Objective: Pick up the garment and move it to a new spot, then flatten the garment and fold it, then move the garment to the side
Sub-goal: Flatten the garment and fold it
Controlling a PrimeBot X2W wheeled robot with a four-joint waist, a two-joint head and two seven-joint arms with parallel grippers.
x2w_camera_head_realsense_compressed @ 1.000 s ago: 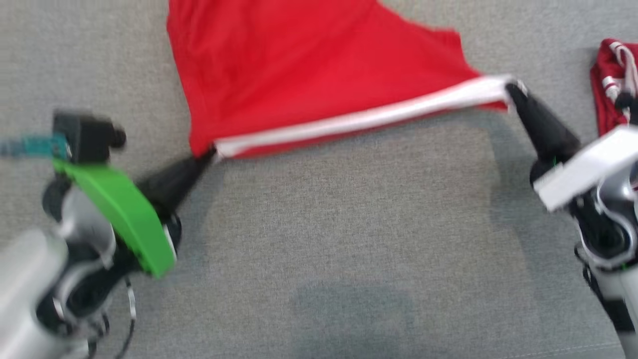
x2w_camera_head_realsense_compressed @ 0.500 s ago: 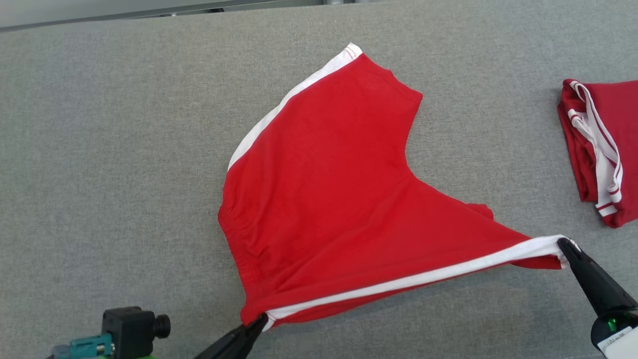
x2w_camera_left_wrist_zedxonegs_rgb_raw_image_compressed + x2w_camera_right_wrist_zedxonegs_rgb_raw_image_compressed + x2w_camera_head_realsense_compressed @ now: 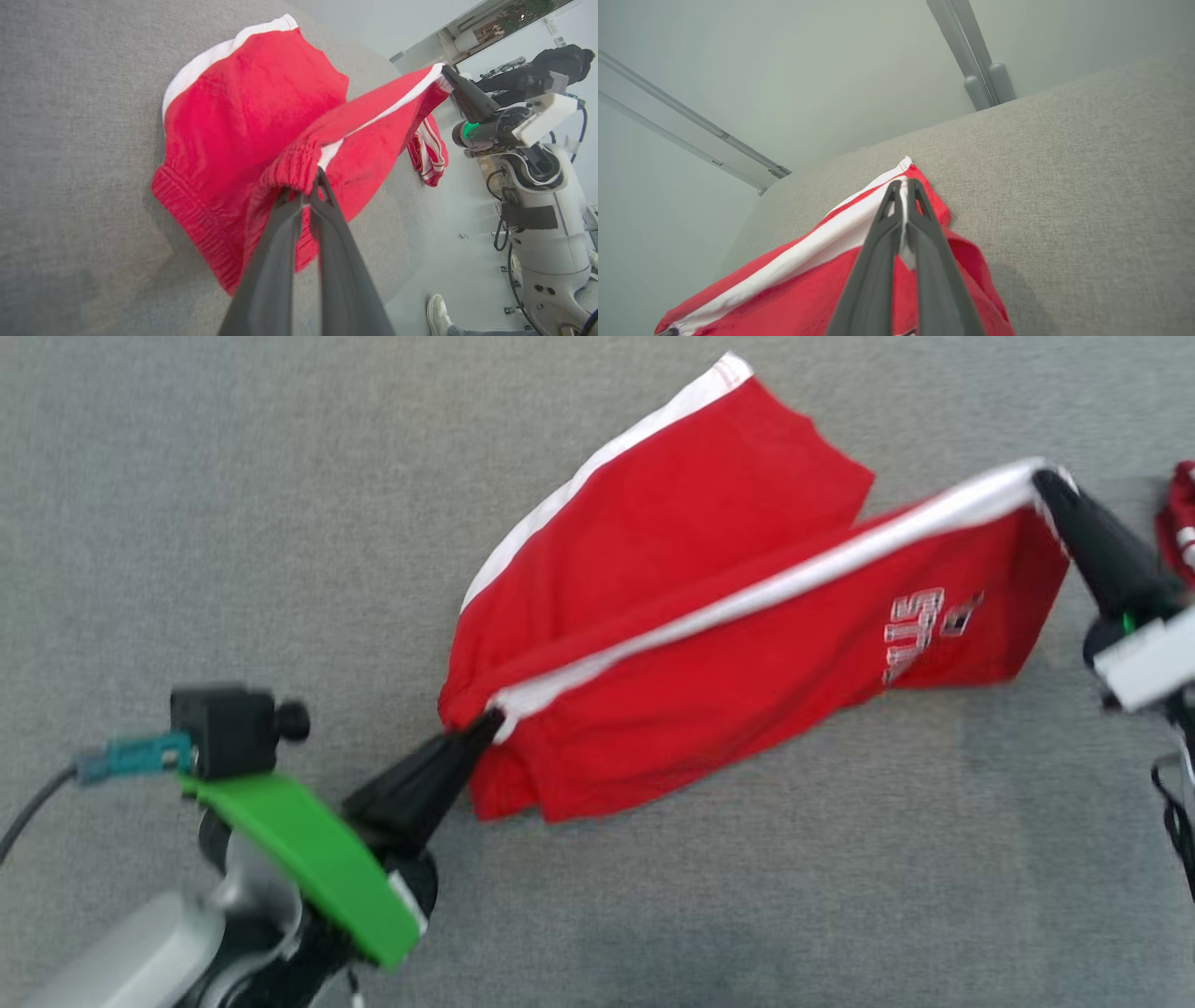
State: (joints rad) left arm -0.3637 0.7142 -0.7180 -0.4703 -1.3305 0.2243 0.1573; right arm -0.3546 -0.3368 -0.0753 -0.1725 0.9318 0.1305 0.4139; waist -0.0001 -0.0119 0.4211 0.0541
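The garment (image 3: 672,616) is a pair of red shorts with white side stripes and white lettering on one leg. My left gripper (image 3: 490,721) is shut on its elastic waistband corner (image 3: 303,172). My right gripper (image 3: 1044,481) is shut on the hem end of the white stripe (image 3: 903,186). Between them the near leg hangs lifted and stretched, draped over the far leg, which lies flat on the grey fabric surface (image 3: 233,523). In the left wrist view the right gripper (image 3: 446,72) shows pinching the far corner of the garment (image 3: 261,116).
Another folded red-and-white garment (image 3: 1178,518) lies at the right edge, also in the left wrist view as a red bundle (image 3: 427,149). The grey surface's far edge meets a pale wall (image 3: 831,70). A person's shoe (image 3: 439,315) stands on the floor beside the robot's base.
Both grippers have raised and carried the held stripe edge up and away over the rest of the shorts, so the near leg now hangs lifted with its lettering showing. The head camera also shifted.
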